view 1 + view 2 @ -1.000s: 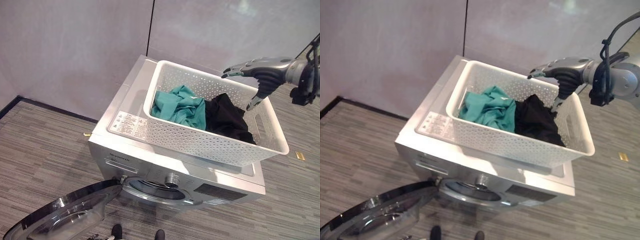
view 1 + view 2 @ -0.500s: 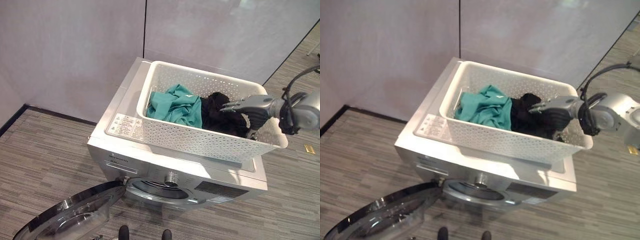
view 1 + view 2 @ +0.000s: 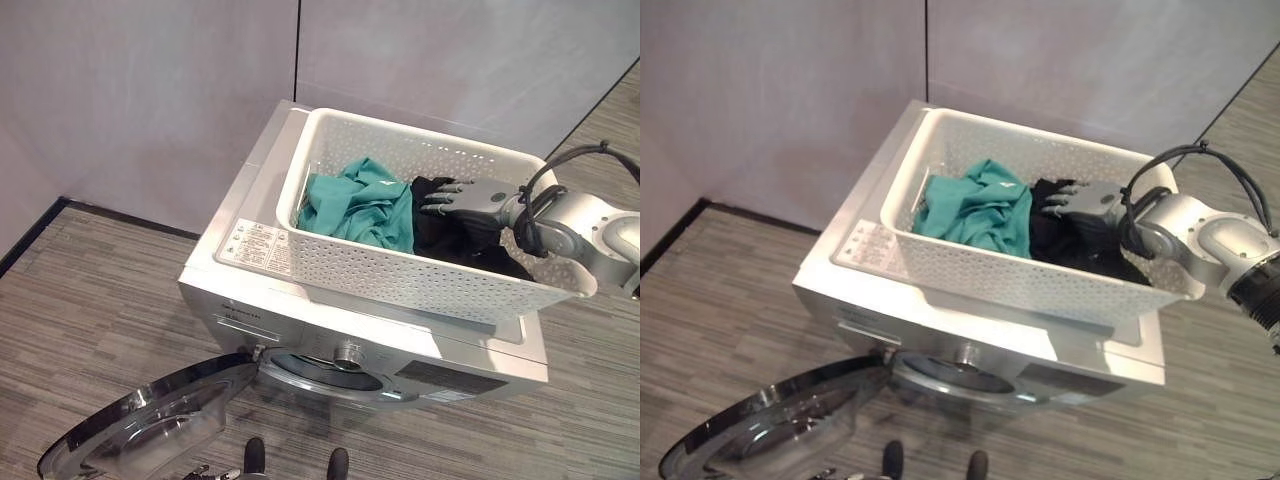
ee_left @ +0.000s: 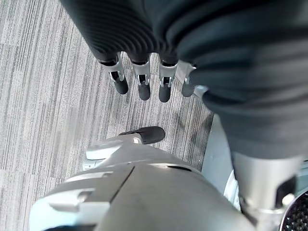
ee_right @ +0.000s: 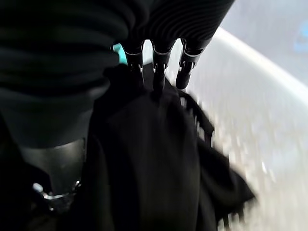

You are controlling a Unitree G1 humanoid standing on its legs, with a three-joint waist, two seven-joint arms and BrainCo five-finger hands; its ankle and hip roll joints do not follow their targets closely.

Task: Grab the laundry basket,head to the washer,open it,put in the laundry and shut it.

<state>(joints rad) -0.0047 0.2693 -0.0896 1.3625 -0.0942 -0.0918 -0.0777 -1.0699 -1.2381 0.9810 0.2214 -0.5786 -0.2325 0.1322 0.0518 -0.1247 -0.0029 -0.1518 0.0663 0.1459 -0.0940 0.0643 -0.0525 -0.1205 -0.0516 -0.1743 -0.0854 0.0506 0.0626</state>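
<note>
- Fingers [image 3: 437,196] of your right hand [image 3: 470,197] are spread and nearly straight, reaching down over the black garment [image 3: 452,238] in the basket [image 3: 400,275]; they lie on or just above the cloth and nothing is pinched yet.
- Your right wrist view shows the same: fingertips [image 5: 159,72] straight, black cloth right beneath them.
- Your left hand [image 4: 144,77] hangs low over the floor [image 4: 43,96], its fingers relaxed and holding nothing.
- You have the basket sitting on top of the washer [image 3: 300,330], which keeps the laundry within easy reach while the door [image 3: 150,430] hangs open below, ready for loading.
- Beside the black garment lies the teal garment [image 3: 362,205], touching it, on the side away from your hand.
- Compared with a second ago, your right hand has come down from above the basket's far rim and now sits inside it, with the fingers pointing toward the teal piece.
- Both garments look unmoved since then; the slight shift of the whole scene is your head camera moving.
- Judging from this, you are at the grasp of the first item, with loading and shutting not yet done.
</note>
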